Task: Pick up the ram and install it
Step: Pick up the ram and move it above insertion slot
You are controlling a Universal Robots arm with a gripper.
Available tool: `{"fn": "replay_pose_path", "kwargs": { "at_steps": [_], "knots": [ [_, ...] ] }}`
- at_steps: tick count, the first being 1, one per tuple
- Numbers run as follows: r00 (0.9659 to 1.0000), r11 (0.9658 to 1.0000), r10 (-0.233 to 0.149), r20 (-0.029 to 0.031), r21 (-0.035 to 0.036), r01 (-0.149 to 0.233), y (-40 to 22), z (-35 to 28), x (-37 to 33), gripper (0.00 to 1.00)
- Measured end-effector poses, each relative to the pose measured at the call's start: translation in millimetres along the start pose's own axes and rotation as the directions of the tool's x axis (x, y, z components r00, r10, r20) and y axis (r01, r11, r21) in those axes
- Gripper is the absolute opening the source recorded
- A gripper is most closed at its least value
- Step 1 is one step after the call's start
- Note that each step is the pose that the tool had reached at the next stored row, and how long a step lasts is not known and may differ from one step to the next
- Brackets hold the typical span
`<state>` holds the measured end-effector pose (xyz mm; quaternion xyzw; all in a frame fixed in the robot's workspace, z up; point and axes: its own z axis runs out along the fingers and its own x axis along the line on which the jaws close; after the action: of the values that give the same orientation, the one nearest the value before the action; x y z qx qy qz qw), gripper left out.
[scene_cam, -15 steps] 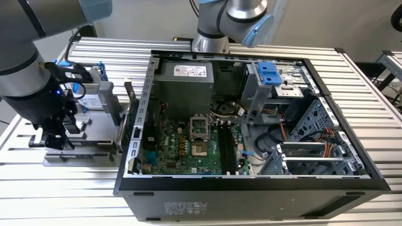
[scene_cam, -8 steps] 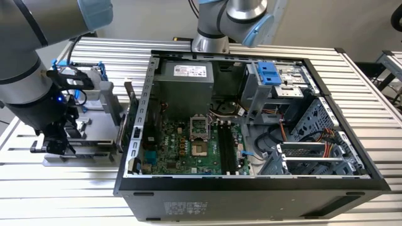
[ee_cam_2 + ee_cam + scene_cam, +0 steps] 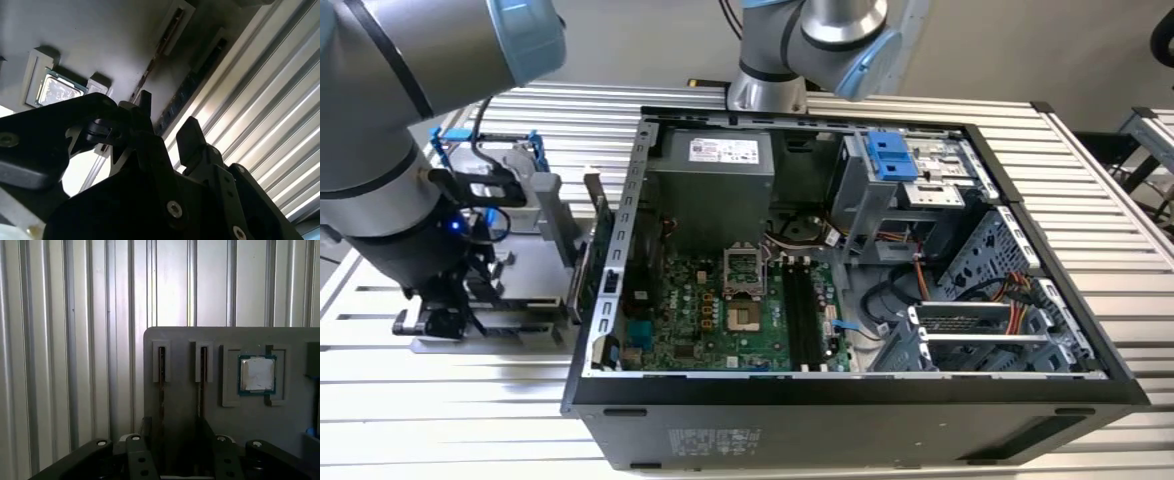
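The ram stands on its thin edge in a slot of a grey holder. It is the stick nearer the holder's outer edge and farther from the square silver chip. Its long axis runs along the slot, parallel to the ribs of the tabletop, and it points straight out from under the hand. A second stick stands in the neighbouring slot, parallel to the ram and on the chip's side.

The hand hangs right over the holder with its fingers spread wide and nothing between them but air. In the second wrist view the ram's line leads into the gap between the two fingertips, so the fingers look set to close across its thin faces, one on each side. The finger on the chip's side lines up close to the second stick. I judge this the tight spot, since that finger must go down between the two sticks without catching the neighbour. Whether any pad already touches the ram, I cannot tell.

In the exterior view the arm reaches down over the holder at the exterior view's left. This is beside the computer case, which lies with its side off. The black slots on the board inside lie well apart from the hand, beyond the case wall.
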<state>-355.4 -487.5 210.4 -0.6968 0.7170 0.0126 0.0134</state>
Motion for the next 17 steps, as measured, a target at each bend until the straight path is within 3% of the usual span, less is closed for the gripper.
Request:
{"fn": "replay_pose_path", "kwargs": {
  "at_steps": [17],
  "knots": [
    [0.9998,0.9998,0.018,-0.0001,0.0005,-0.018,-1.1,19.1,1.0,1.00]
  ]
}}
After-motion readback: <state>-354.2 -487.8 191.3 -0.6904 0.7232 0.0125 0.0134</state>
